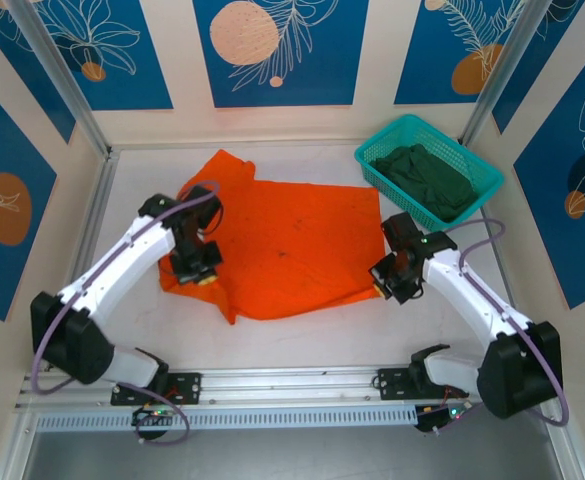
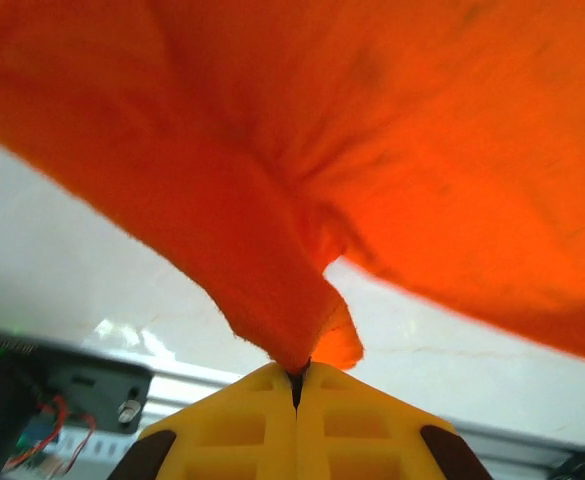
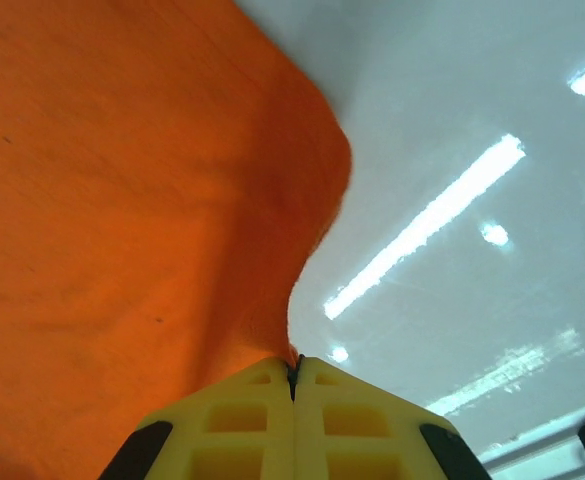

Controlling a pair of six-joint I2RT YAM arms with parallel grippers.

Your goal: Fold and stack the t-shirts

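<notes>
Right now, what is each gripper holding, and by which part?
Both are shut on the orange t-shirt: the left gripper pinches bunched cloth at its left edge, the right gripper pinches its near right corner.

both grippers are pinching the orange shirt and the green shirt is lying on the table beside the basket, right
Not quite. The green shirt lies inside the teal basket, not on the table beside it, as the top external view shows. The rest is right: the left gripper and the right gripper are each shut on an edge of the orange shirt.
</notes>
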